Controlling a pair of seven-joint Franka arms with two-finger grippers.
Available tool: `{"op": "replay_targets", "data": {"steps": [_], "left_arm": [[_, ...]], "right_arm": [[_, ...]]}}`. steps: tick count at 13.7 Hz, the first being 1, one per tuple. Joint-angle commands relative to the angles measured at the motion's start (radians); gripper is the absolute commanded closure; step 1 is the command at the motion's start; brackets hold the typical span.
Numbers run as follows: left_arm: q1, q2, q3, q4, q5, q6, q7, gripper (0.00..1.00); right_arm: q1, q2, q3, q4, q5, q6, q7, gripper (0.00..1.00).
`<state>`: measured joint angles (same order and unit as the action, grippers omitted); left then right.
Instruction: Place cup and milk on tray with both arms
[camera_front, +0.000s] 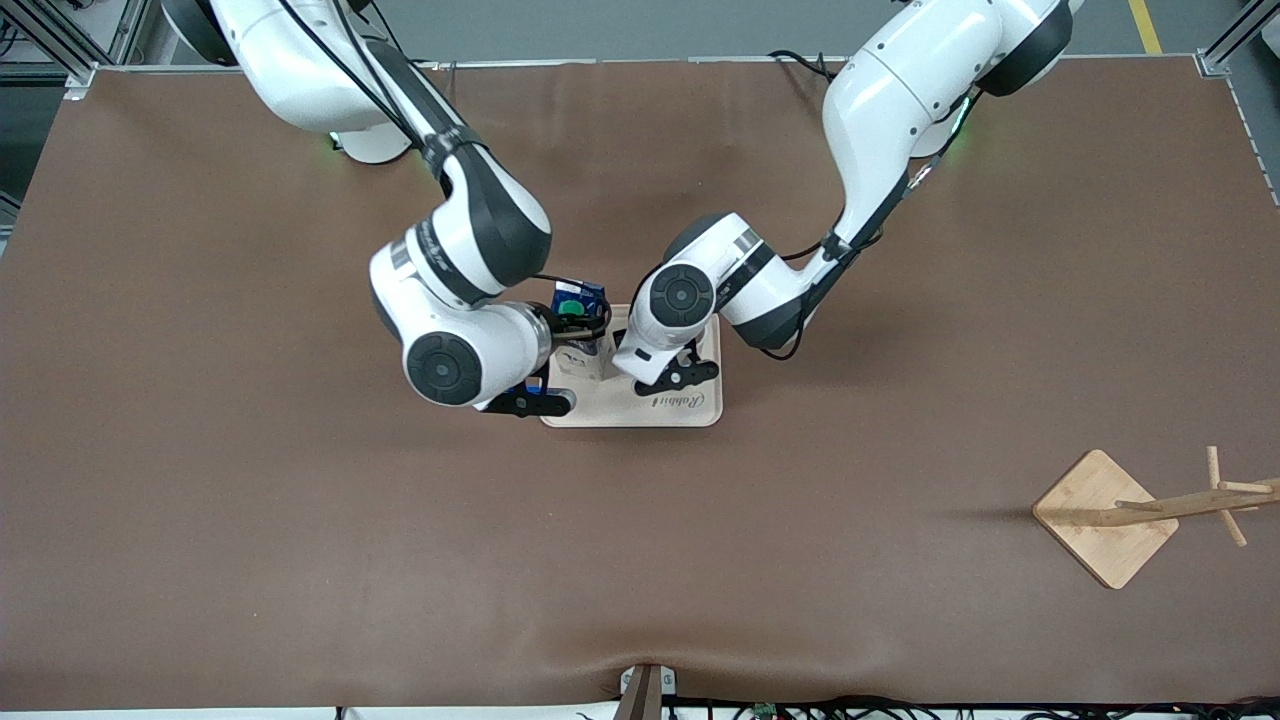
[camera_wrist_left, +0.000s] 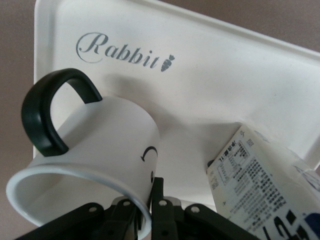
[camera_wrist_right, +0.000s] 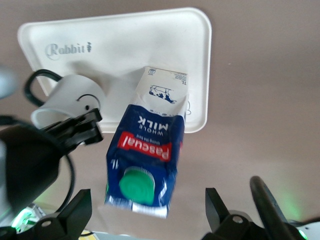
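Note:
The cream tray (camera_front: 680, 410) lies mid-table, with the word "Rabbit" on it. The white cup (camera_wrist_left: 100, 140) sits on the tray, tilted, its black handle up. My left gripper (camera_wrist_left: 150, 192) is shut on its rim; my left hand (camera_front: 672, 378) hides the cup in the front view. The dark blue milk carton (camera_wrist_right: 150, 135) with a green cap stands on the tray beside the cup (camera_wrist_right: 70, 97), and shows in the front view (camera_front: 580, 300). My right gripper (camera_wrist_right: 146, 200) is open, one finger on each side of the carton's top without touching it, at the tray's corner (camera_front: 535, 400).
A square wooden stand (camera_front: 1105, 515) with pegs sits toward the left arm's end of the table, nearer to the front camera than the tray. Brown mat covers the table (camera_front: 300, 520) around the tray.

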<state>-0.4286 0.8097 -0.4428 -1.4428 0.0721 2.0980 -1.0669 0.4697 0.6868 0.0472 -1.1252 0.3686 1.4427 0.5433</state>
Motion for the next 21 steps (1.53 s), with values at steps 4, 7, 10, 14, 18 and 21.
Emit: {"op": "replay_targets", "data": {"steps": [4,7,10,14,18,21], "left_arm": [[0.002,0.014,0.009,0.022,-0.012,-0.01,-0.007,0.0],[0.031,-0.023,0.004,0.042,-0.012,-0.082,-0.011,0.0],[0.054,-0.09,0.001,0.136,-0.006,-0.283,-0.01,0.0],[0.195,-0.28,0.003,0.137,-0.008,-0.41,0.002,0.0],[0.364,-0.421,0.013,0.136,0.024,-0.536,0.233,0.0],[0.497,-0.49,0.013,0.136,0.067,-0.576,0.404,0.0]], "right_arm": [[-0.163,-0.119,0.007,0.078,-0.02,-0.12,-0.006,0.0],[-0.249,-0.196,0.003,0.078,-0.075,-0.172,-0.008,0.0],[-0.261,-0.274,0.003,0.076,-0.285,-0.173,-0.118,0.0],[-0.301,-0.401,0.003,-0.072,-0.439,-0.176,-0.282,0.0],[-0.407,-0.62,0.005,-0.444,-0.439,0.023,-0.391,0.0],[-0.439,-0.811,-0.007,-0.759,-0.447,0.22,-0.407,0.0]]}}
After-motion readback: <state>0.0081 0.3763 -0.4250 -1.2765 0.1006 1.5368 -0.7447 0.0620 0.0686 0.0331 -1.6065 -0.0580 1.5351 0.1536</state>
